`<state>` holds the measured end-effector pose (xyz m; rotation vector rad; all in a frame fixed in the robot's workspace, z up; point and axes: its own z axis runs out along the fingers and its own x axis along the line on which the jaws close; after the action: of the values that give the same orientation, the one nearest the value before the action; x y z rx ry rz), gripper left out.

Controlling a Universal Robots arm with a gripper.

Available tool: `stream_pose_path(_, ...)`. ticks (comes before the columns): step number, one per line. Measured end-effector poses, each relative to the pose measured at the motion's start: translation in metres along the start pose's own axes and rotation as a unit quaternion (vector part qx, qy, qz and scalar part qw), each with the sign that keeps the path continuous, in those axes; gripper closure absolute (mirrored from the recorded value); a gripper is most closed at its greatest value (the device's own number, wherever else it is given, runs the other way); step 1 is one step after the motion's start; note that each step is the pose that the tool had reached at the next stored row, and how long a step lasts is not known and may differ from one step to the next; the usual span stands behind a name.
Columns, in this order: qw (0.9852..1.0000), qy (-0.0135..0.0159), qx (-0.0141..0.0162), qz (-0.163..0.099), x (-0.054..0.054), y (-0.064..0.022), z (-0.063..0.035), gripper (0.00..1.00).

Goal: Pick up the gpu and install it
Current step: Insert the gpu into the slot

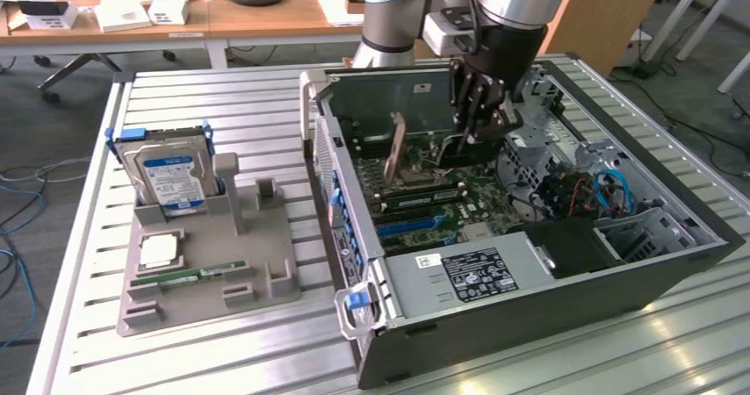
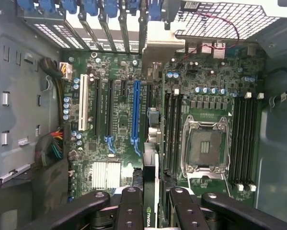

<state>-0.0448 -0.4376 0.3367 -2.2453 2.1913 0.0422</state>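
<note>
Arm points straight down into the open computer case (image 1: 656, 263), wrist vertical. Gripper (image 1: 475, 134) is partly closed, with its fingers clamped on the gpu (image 2: 150, 179), which is held on edge between them. The motherboard (image 2: 109, 129) is directly beneath the gripper and the blue slot (image 2: 136, 112) is just beside the card; whether they touch is unclear.

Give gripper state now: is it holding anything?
gripper: closed on the gpu, held edge-down above the motherboard.

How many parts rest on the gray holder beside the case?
3: the hard drive upright at the far end, the processor flat in the middle, the green memory stick nearest the camera. None looks hidden.
</note>
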Motion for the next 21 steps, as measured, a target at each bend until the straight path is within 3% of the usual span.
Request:
stream_pose_path(9,1.0,0.0,0.0,0.0,0.0002,0.0011,0.008,0.74)
stream_pose_path(21,1.0,0.0001,0.0,0.0,0.0,0.0057,0.0085,0.74)
